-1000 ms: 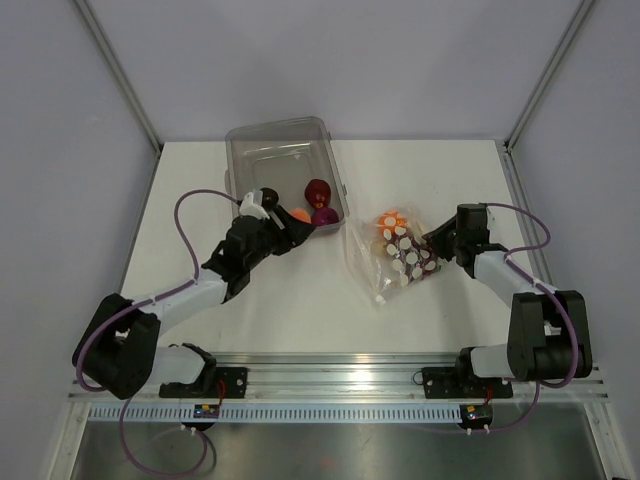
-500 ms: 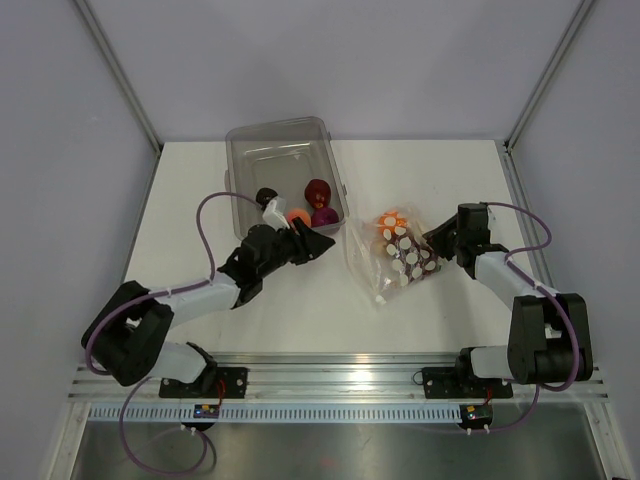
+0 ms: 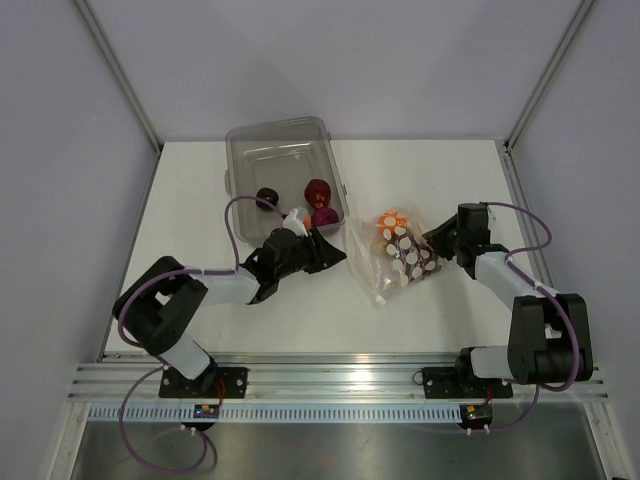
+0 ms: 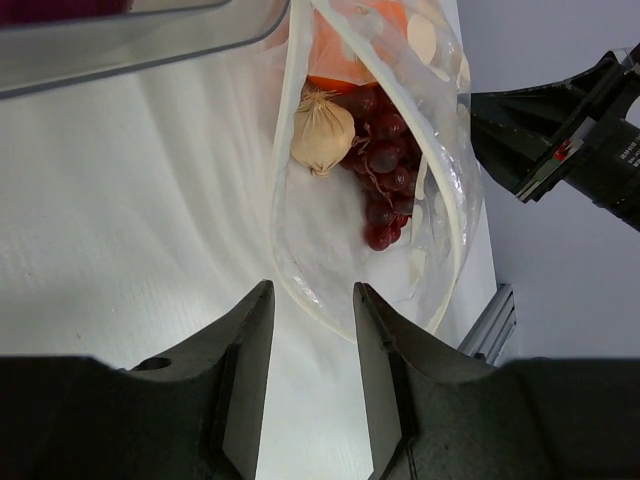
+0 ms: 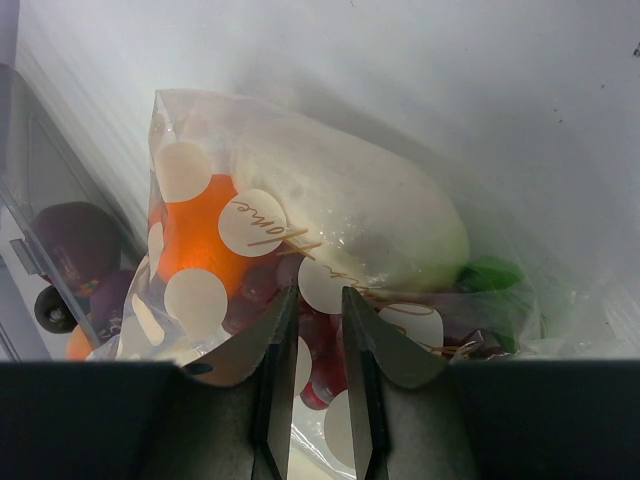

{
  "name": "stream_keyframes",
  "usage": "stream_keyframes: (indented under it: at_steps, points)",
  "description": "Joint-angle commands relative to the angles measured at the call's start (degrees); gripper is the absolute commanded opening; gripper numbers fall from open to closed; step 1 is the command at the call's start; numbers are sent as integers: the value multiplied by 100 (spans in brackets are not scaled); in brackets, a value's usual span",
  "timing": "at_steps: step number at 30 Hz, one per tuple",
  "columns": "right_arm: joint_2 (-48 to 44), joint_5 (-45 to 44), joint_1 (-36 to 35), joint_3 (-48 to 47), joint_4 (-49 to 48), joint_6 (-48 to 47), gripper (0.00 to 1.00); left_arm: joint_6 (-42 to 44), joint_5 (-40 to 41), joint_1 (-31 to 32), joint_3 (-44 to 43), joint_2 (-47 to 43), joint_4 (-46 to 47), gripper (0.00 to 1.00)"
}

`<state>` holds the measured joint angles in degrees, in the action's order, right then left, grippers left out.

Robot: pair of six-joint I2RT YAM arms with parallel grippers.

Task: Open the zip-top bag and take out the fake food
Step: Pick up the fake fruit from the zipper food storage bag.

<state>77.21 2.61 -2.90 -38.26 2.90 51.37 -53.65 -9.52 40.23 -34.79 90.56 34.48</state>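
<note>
Looking across the bench (image 3: 200,200), did you see where the bag (image 3: 395,262) lay? I asked.

It lay flat, right of centre and just beside the bin (image 3: 240,150), he said. Its mouth gaped toward the left tool (image 3: 338,252).

And how did that tool stand?

Its jaws were apart, with the tips right at the mouth. From its own camera the bag's white rim showed in the gap between them, but I couldn't tell whether they touched it.

What about the right tool (image 3: 430,243)?

That one hovered at the bag's far end. Its jaws were nearly together, with no film pinched between them.

Was the food in the bag?

Some of it was. I saw dark red grapes (image 4: 385,170) with a beige bulb (image 4: 322,135) touching them. An orange piece (image 4: 350,45) sat deeper in. At the right tool's end a big white piece (image 5: 350,220) pressed against the film, with a bit of green (image 5: 490,275) beside it.

And what was in the bin?

A dark red piece (image 3: 318,190) and a purple piece (image 3: 324,216) sat close together by its near right corner. A dark piece (image 3: 266,197) lay apart from them on the left side.
</note>
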Motion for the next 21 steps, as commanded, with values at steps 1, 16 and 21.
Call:
stream_keyframes:
  at_steps: [1, 16, 21]
  points:
    - [-57, -24, -79, -41, -35, -66, 31, -14, -164, 73, -370, 119, 498, 40]
    - [66, -164, -132, -85, -35, -57, 31, -40, -173, 266, -925, 857, 454, 41]
    - [215, -217, -123, -164, -35, -66, 31, -5, -120, 284, -1153, 1068, 367, 41]
